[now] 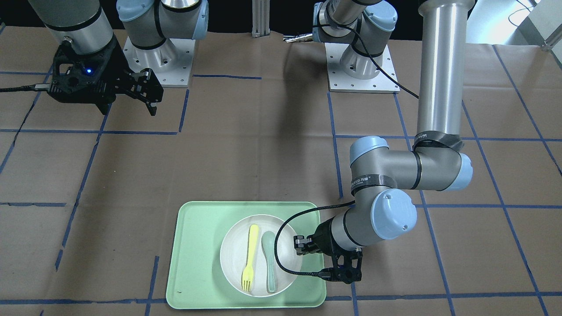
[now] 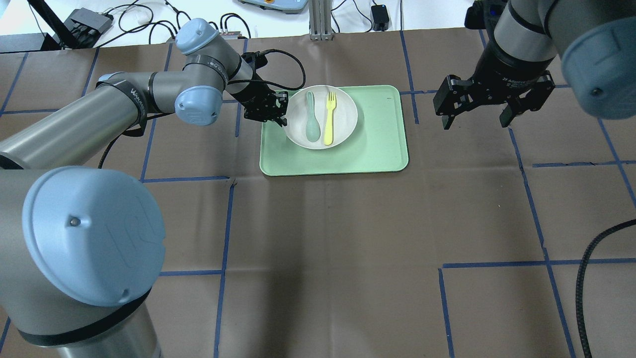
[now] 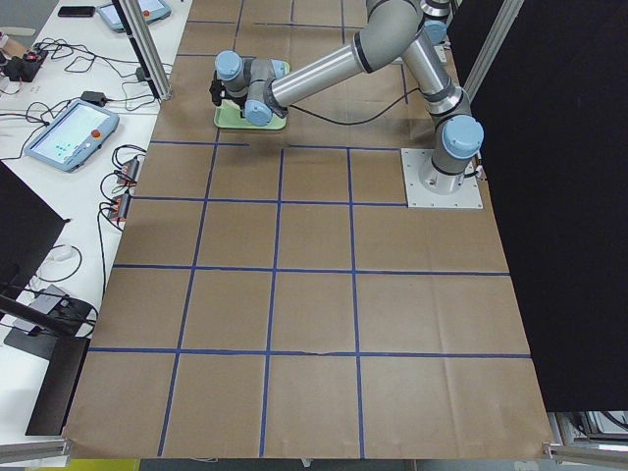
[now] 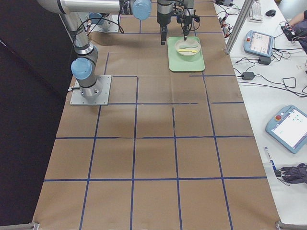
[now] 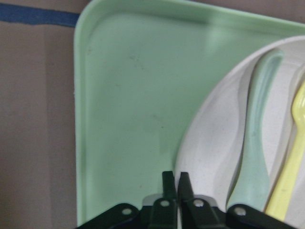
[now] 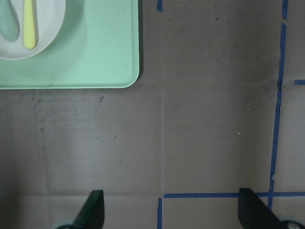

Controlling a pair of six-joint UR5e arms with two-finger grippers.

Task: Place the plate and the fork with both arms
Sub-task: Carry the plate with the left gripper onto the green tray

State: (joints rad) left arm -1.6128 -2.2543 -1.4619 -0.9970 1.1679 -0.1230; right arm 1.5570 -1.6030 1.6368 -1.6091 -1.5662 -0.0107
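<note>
The off-white plate (image 2: pixel 345 112) sits on the mint-green tray (image 2: pixel 367 149). The pale-yellow fork (image 2: pixel 329 117) lies in the plate, beside a grey-green knife (image 2: pixel 311 117). My left gripper (image 2: pixel 284 114) is at the plate's left rim. In the left wrist view, the left gripper (image 5: pixel 175 177) has its fingers pressed together on the plate's (image 5: pixel 209 143) rim, with the fork (image 5: pixel 290 171) at the right edge. My right gripper (image 2: pixel 477 119) hangs open and empty above the table, right of the tray. In the right wrist view, its fingers (image 6: pixel 93 210) are wide apart over bare paper.
The knife (image 1: pixel 268 261) lies parallel to the fork (image 1: pixel 250 256) in the plate (image 1: pixel 232 259). The tray (image 1: pixel 197 263) is near the table's operator-side edge. Brown paper with blue tape lines covers the table. Both arm bases (image 1: pixel 362 74) stand at the robot side.
</note>
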